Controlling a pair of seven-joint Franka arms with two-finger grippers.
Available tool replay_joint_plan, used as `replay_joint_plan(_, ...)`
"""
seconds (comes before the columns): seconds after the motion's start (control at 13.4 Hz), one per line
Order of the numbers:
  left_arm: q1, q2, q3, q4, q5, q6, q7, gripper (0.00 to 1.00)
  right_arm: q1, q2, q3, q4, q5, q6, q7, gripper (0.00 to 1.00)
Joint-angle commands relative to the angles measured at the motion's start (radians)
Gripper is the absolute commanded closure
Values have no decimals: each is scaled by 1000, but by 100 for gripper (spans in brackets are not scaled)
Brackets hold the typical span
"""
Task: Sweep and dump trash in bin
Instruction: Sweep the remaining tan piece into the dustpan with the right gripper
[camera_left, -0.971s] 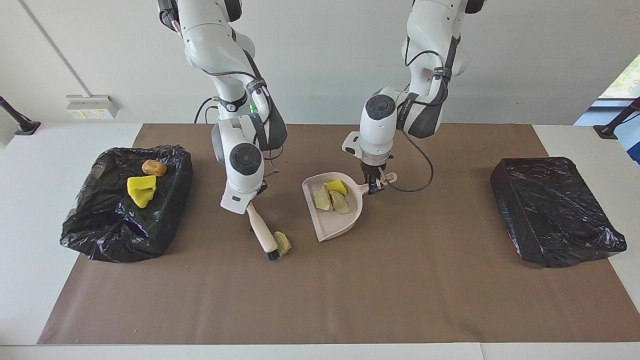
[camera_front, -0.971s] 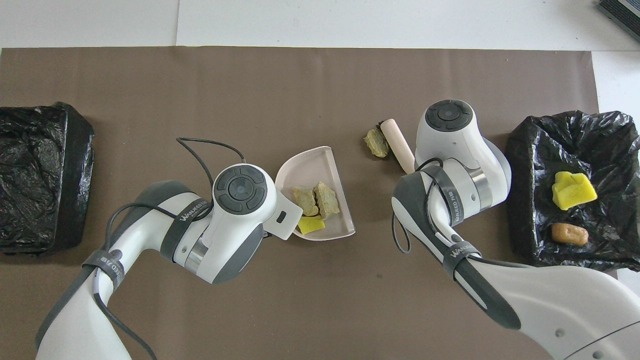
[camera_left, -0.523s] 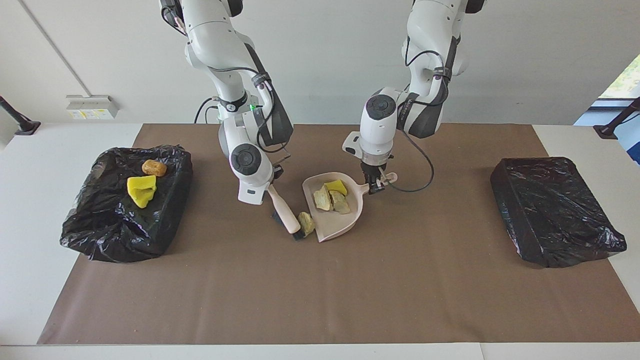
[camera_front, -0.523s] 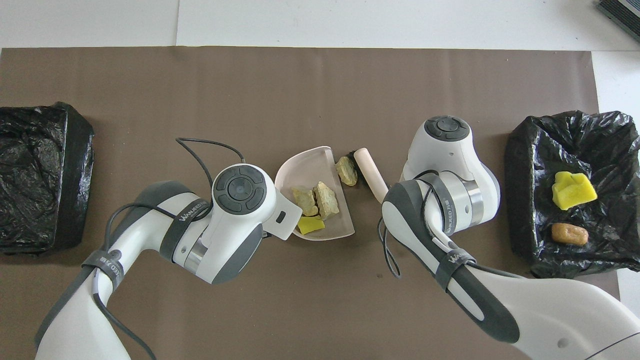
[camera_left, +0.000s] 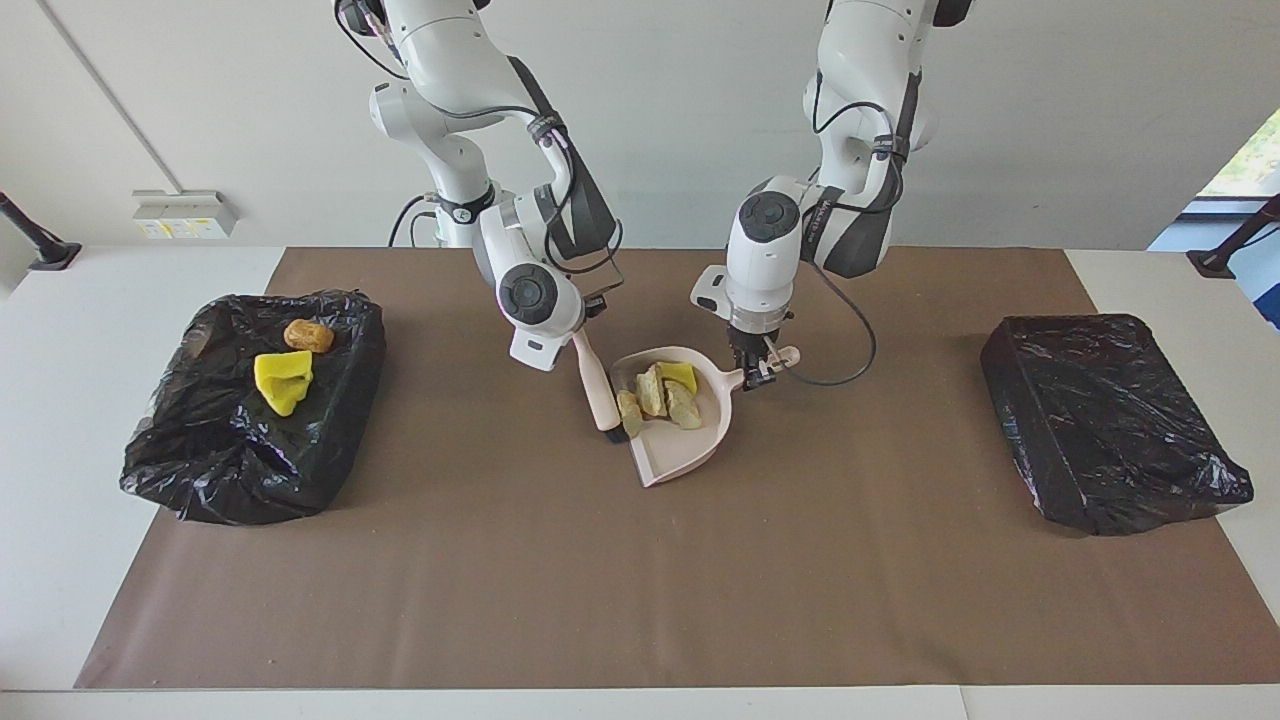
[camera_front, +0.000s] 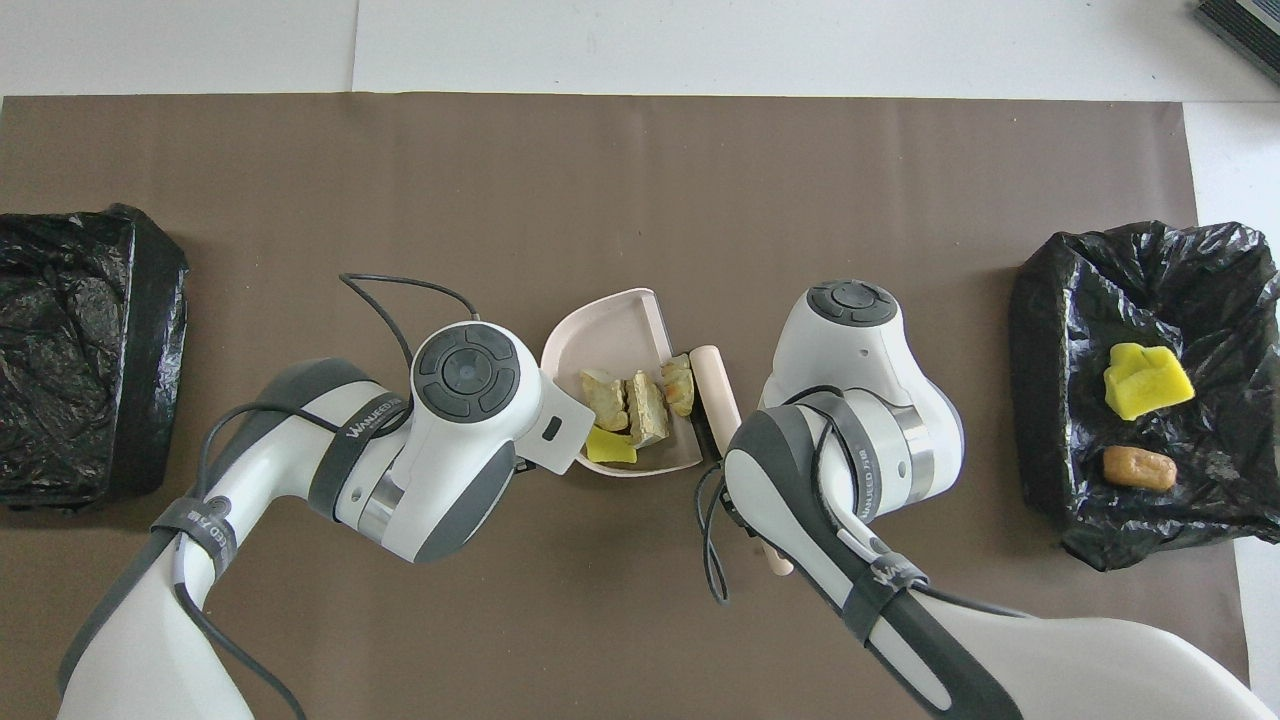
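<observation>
A pale pink dustpan (camera_left: 678, 455) lies mid-table, and my left gripper (camera_left: 752, 368) is shut on its handle. In the pan sit a yellow spongy piece (camera_left: 680, 375) and two tan chunks (camera_left: 652, 392) of trash. My right gripper (camera_left: 572, 345) is shut on a pink brush (camera_left: 597, 388), whose dark bristles press an olive lump (camera_left: 629, 412) against the pan's open lip. From overhead, the dustpan (camera_front: 610, 330), its trash (camera_front: 640, 400) and the brush (camera_front: 716, 385) show between the two wrists. Both grippers' fingers are hidden there.
A black-bagged bin (camera_left: 210, 460) at the right arm's end of the table holds a yellow piece (camera_left: 282, 378) and an orange-brown lump (camera_left: 308, 335). Another black-bagged bin (camera_left: 1110, 420) stands at the left arm's end. A brown mat (camera_left: 640, 580) covers the table.
My right gripper swept the brush toward the dustpan and nearer to the robots, pushing the olive lump across the mat to the pan's lip. The left gripper and the pan barely shifted.
</observation>
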Motion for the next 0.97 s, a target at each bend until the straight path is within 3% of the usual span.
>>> replay_joint_plan(0.0,17,-25,-6,-29,15,15,0,100,-14,-21,3,35,-18,-52,62,100)
replay_joint_plan(0.15,17,-25,-6,-31,15,15,0,100,2,-24,5,33,-105,-35,73,100)
replay_joint_plan(0.45,22,-25,-6,-32,15,15,21,100,29,-29,20,2,-86,17,48,100)
replay_joint_plan(0.75,23,-25,-6,-32,14,20,64,100,48,-33,28,5,121,19,36,100)
replay_joint_plan(0.9,22,-25,-6,-32,14,20,64,100,43,-27,25,37,140,3,44,100)
